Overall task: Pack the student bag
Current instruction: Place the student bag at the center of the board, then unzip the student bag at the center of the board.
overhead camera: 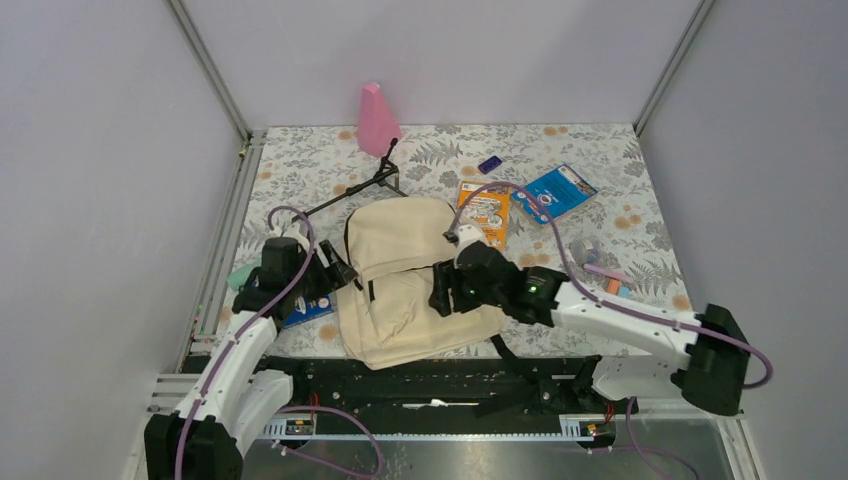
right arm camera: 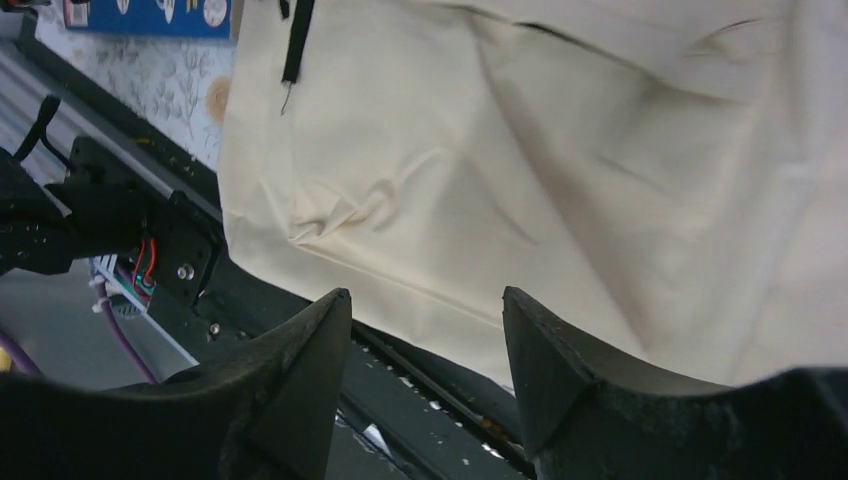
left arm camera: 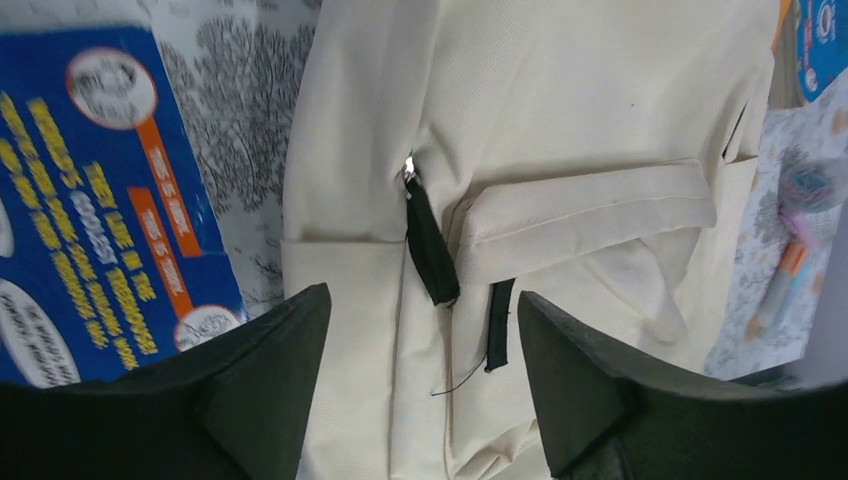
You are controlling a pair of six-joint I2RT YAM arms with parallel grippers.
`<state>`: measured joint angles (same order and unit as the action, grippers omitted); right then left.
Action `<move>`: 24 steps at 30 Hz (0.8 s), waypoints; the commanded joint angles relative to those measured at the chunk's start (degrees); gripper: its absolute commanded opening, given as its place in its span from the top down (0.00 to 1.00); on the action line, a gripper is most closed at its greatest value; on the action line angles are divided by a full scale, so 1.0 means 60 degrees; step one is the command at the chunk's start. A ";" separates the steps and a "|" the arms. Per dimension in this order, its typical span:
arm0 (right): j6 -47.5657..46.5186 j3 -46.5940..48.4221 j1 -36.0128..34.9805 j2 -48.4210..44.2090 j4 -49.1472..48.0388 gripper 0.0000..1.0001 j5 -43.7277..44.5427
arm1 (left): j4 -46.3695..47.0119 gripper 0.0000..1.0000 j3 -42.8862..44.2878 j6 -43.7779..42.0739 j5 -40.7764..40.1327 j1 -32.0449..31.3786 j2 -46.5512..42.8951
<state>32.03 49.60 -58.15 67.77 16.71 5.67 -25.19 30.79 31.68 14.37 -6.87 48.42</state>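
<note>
Far left, a blue book (left arm camera: 90, 200) lies flat on the table (overhead camera: 640, 215), just beside the bag (overhead camera: 415, 280) and not yet packed. My left gripper (left arm camera: 425, 390) hangs over the bag's left side with its jaws parted, holding nothing. Between the fingers (left arm camera: 270, 370) I look down at cream fabric and a black pull (left arm camera: 430, 245) lying along the seam above the front pocket.

The bag itself lies flat in the middle of the table, its near edge at the black rail (right arm camera: 300, 300). As far as I can see the zip is shut, and nothing shows inside.

On the bag's right side, my right gripper (right arm camera: 425, 380) is also released. Its jaws stand apart above the near corner of the fabric, touching nothing I can make out.

Further right, two booklets (overhead camera: 487, 212) and some pens (overhead camera: 605, 275) lie loose on the table, the orange booklet right against the bag.

My read is that I'm at the opening step, with no packing begun. The next move calls for the left jaws to drop onto that pull and pinch it squarely; it's thin and lies flat, so I'd need to come in low. The right gripper would need to pin or clamp the fabric by the zip pulls — otherwise I expect the soft bag to slide along with the zip.
</note>
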 commanded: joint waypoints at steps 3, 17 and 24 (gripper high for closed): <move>0.0306 0.1548 -0.1105 0.1838 -0.1304 0.37 -0.0218 | 0.2096 0.34 -0.1307 0.2006 0.0129 0.0047 -0.0917; 0.0347 0.3802 -0.1616 0.5329 -0.1917 0.42 -0.0093 | 0.3618 0.45 -0.1660 0.2109 -0.0084 0.0056 0.0392; 0.0241 0.4448 -0.1711 0.6357 -0.1685 0.44 0.0996 | 0.4155 0.49 -0.1705 0.2114 0.0024 0.0047 0.1180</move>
<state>33.76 72.36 -67.48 103.46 7.01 6.13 -5.96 20.82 43.92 14.11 -6.83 53.67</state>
